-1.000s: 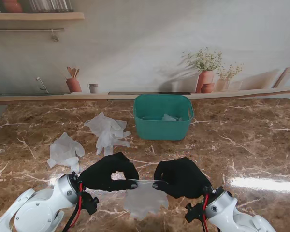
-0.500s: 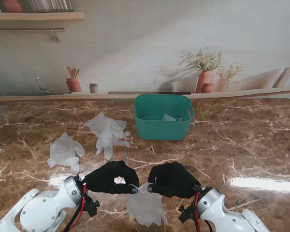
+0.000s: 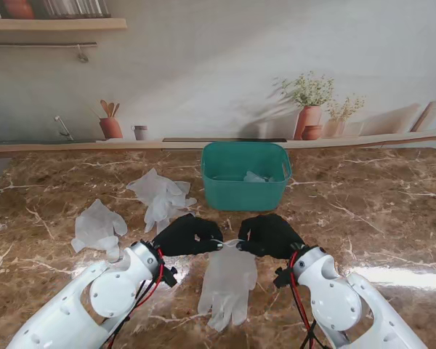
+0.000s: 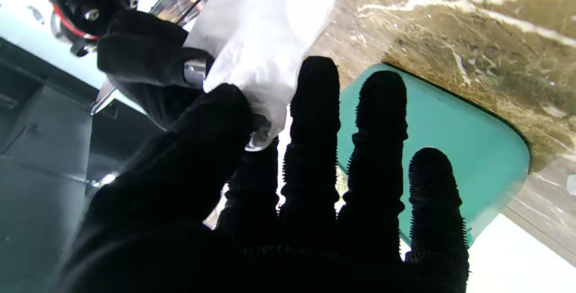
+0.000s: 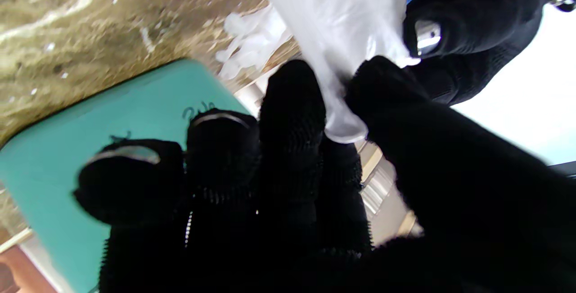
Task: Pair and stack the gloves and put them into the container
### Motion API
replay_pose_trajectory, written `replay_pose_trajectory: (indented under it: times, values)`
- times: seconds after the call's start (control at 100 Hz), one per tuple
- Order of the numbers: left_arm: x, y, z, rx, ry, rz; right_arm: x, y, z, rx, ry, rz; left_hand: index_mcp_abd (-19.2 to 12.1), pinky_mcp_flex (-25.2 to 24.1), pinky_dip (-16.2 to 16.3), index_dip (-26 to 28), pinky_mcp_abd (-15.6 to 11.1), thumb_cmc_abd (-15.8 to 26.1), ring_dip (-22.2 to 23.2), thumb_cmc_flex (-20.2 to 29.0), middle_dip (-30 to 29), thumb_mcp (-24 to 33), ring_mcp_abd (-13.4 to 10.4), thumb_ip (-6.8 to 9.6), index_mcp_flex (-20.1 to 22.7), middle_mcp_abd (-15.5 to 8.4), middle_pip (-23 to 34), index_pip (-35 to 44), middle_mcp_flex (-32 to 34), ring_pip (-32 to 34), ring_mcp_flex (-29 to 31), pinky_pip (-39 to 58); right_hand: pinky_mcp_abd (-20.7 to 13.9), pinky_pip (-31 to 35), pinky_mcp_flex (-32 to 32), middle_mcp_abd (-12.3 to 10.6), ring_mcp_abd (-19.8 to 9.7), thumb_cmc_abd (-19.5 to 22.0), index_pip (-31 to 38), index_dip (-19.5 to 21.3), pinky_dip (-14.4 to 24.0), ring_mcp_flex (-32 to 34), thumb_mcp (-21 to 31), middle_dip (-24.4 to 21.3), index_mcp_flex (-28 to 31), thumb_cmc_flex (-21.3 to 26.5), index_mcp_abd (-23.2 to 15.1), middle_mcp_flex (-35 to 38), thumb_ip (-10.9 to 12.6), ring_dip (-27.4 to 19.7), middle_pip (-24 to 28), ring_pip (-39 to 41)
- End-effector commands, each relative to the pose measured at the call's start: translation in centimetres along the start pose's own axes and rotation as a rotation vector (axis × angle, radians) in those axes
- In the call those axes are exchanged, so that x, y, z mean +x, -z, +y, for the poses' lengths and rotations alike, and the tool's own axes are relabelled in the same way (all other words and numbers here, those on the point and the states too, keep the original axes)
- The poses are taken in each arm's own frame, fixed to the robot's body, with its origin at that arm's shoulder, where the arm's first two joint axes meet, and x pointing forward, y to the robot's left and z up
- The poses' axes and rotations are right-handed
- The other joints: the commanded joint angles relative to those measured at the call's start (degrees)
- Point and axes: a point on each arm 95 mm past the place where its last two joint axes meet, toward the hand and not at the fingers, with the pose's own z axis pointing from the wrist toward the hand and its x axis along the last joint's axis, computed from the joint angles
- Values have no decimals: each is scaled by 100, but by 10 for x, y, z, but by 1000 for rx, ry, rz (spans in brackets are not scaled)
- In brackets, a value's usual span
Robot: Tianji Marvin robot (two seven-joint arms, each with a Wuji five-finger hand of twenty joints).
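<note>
1. The left robot hand (image 3: 191, 236) and the right robot hand (image 3: 270, 235) were each clamped on the cuff of one translucent white held glove (image 3: 227, 283). The two pinches sat close together on the near side of the green container (image 3: 245, 177).
2. The glove hung from that cuff with its fingers pointing toward me; whether the fingertips rested on the table (image 3: 378, 218) could not be told.
3. The left wrist view showed the thumb and forefinger nipping the cuff edge (image 4: 252, 81), with the other three fingers (image 4: 315, 117) spread free. The right wrist view showed the same kind of pinch (image 5: 342, 104).
4. To do this step well, I judged that both pinches should hold evenly so the thin film neither slipped nor stretched.
5. The cuff should stay taut and level while it was carried, so the glove hung flat and did not fold.
6. If it was bound for the container, the dangling fingers needed to clear the near rim before release.
7. Count: one container, with something pale inside (image 3: 254, 177), too small to name.
8. Count: one glove held by both robot hands.
9. Count: two loose heaps left of the container, a nearer heap (image 3: 162, 196) and a farther heap (image 3: 98, 227); how many gloves each held could not be told.
</note>
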Motion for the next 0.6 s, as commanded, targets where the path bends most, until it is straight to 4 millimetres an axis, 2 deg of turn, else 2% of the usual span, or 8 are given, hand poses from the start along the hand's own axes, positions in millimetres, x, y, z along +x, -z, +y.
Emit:
replay_pose_trajectory:
  times: [0.0, 0.23, 0.59]
  values:
    - [3, -13, -1, 4, 13, -4, -11, -4, 1, -3, 8, -38, -104, -102, 46, 98, -31, 73, 70, 109, 26, 133, 29, -100, 20, 44, 95, 153, 194, 160, 71, 161, -74, 317, 66, -8, -126, -33, 121, 98, -20, 245, 153, -40, 8, 54, -225, 285, -123, -38, 80, 72]
    - [-14, -37, 11, -25, -68, -74, -36, -23, -5, -20, 60, -124, -111, -85, 53, 61, -38, 64, 98, 100, 54, 152, 68, -103, 23, 42, 140, 162, 189, 226, 67, 221, -73, 372, 44, -8, -119, -13, 55, 58, 22, 244, 122, -9, 21, 34, -242, 288, -133, -11, 89, 101]
    - [-41, -56, 25, -30, -203, -173, -60, -43, -18, -30, 156, -178, -151, -15, 45, 6, -61, 49, 115, 56, 84, 214, 115, -117, 2, -3, 187, 185, 178, 325, 36, 328, -78, 417, 45, -52, -122, 30, 13, -146, 37, 244, 43, 24, 34, 26, -365, 288, -118, 4, 113, 116]
